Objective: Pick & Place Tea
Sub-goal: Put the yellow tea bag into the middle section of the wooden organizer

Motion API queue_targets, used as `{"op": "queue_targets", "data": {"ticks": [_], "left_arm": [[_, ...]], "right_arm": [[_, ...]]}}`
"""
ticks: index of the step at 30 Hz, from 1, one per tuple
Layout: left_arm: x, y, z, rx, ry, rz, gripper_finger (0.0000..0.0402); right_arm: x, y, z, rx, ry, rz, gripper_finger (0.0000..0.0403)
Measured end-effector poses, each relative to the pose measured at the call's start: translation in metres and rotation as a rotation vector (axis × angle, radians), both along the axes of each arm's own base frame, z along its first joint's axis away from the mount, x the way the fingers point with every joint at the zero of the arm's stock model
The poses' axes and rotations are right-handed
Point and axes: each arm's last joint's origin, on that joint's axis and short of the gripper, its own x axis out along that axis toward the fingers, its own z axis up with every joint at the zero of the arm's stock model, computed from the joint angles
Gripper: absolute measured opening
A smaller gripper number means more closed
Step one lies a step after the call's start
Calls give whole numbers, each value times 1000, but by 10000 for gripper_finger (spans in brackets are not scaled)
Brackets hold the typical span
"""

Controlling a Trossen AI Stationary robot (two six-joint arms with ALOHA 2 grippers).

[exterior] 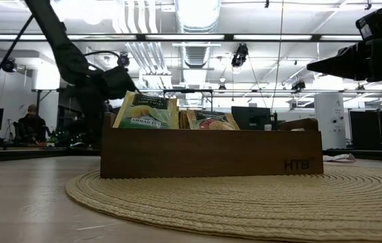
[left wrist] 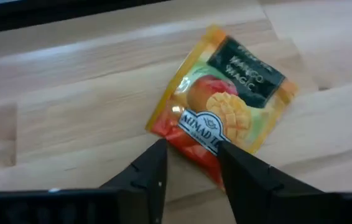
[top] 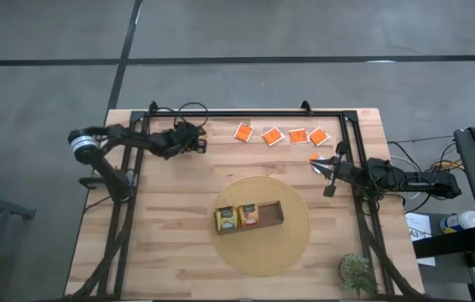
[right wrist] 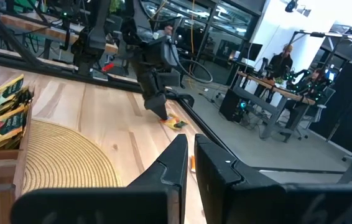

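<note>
A yellow-orange mango tea sachet [left wrist: 222,102] lies flat on the wooden table at the far left. My left gripper [left wrist: 191,152] is open and slants down over it, one finger on either side of its nearest corner; the right wrist view shows the same gripper [right wrist: 162,112] low at the sachet [right wrist: 176,123]. Several bright orange sachets [top: 272,135] lie in a row along the far edge, and one more [top: 314,157] lies by my right gripper [top: 320,164]. That gripper hangs shut and level above the table with nothing in it. My left gripper has its fingertips [left wrist: 157,155] beside the sachet's red near corner [left wrist: 191,144], coming from above at a slant. I cannot tell whether the fingers touch the sachet. The sachet lies flat on the table.
A brown wooden tray [top: 275,215] stands on a round woven mat [top: 263,252] at the table's middle, with green-and-yellow sachets [exterior: 147,111] and yellow-orange ones [exterior: 211,121] upright in it. A small plant [top: 357,270] stands at the near right corner. A black frame [top: 246,113] runs along the far edge.
</note>
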Motion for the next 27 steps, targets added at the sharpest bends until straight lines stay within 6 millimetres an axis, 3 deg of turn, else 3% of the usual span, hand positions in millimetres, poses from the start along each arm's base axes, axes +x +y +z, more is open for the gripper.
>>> {"op": "queue_targets", "data": {"ticks": [7, 15, 27], "left_arm": [[3, -4, 7, -12, 46, -79, 13], [0, -12, 18, -7, 53, -113, 1], [8, -52, 75, 179, -135, -233, 0]], "right_arm": [[0, 0, 0, 0, 0, 0, 27], [0, 0, 0, 0, 0, 0, 27], [0, 0, 0, 0, -1, -1, 27]]}}
